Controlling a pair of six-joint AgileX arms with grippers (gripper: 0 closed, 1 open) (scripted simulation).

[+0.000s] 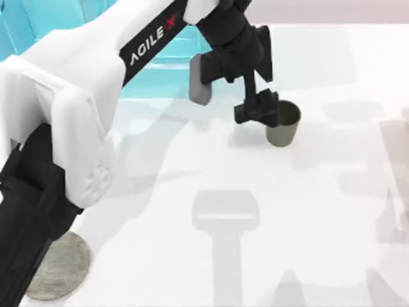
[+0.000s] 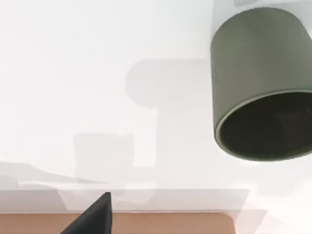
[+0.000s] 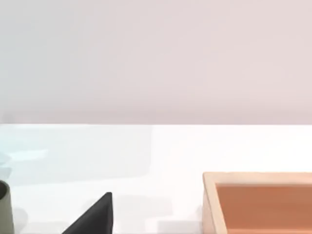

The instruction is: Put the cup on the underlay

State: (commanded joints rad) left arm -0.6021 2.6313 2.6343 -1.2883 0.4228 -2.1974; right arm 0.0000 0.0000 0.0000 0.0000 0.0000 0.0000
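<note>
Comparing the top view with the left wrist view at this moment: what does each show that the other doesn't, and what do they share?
Top view alone: the underlay at the table's near left corner, partly under the left arm, and the left gripper reaching beside the cup. Left wrist view alone: a look straight into the cup's dark, empty inside, plus one black finger tip. Both share the cup standing on the white table, well away from the underlay.
</note>
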